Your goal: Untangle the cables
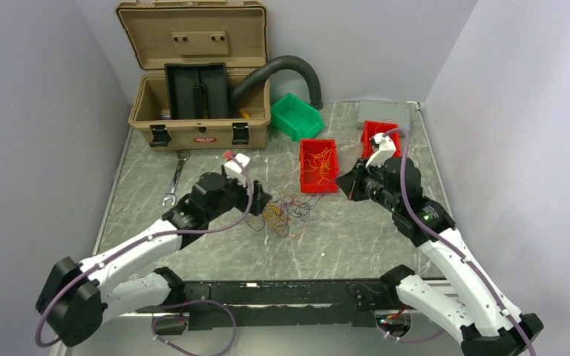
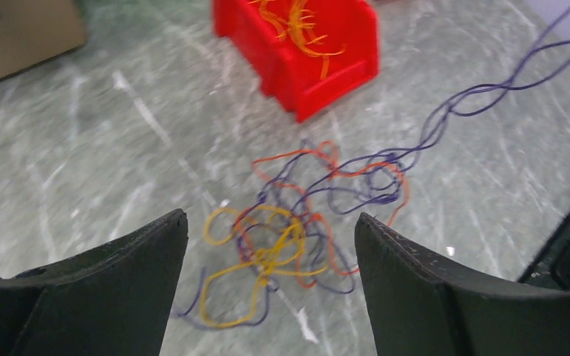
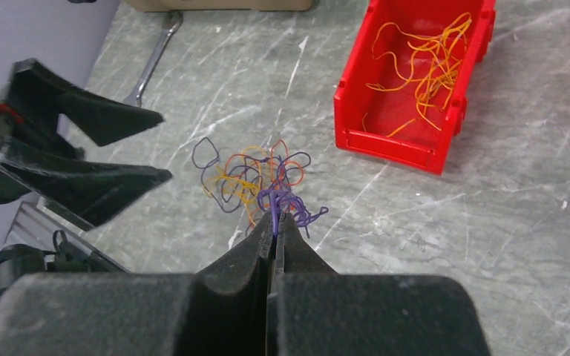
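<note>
The cables (image 1: 286,215) lie in a loose tangle of yellow, orange and purple wires on the marble table (image 1: 356,237) between the two arms. My left gripper (image 2: 271,216) hovers over the tangle (image 2: 289,237), jaws wide apart with nothing in them. A purple wire (image 2: 482,93) runs from the tangle toward the right. My right gripper (image 3: 275,222) is shut on that purple wire (image 3: 289,204), just right of the tangle (image 3: 249,174). In the top view, the left gripper (image 1: 260,199) is left of the tangle and the right gripper (image 1: 347,184) is to its upper right.
A red bin (image 1: 318,165) holding orange wires sits just behind the tangle. A second red bin (image 1: 377,137) and a green bin (image 1: 295,115) stand further back. An open tan toolbox (image 1: 197,81) with a black hose (image 1: 286,67) is at the back left, and a wrench (image 1: 174,178) lies beside the left arm.
</note>
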You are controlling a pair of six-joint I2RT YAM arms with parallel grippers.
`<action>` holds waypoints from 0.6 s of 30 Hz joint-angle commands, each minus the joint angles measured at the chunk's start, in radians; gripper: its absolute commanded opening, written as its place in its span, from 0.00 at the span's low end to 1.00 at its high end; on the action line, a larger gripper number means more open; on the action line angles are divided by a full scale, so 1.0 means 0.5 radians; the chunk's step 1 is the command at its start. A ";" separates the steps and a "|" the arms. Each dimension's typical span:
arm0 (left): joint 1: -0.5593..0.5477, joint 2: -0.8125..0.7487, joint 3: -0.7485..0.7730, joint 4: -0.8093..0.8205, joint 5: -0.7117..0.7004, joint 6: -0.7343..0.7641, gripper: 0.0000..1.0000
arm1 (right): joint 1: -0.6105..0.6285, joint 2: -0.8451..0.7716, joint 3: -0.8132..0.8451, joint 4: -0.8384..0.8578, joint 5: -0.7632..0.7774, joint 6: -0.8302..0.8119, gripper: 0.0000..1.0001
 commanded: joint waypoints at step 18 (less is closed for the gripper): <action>-0.121 1.072 0.681 0.154 0.780 -0.152 0.94 | -0.004 -0.108 0.056 0.075 -0.076 0.030 0.00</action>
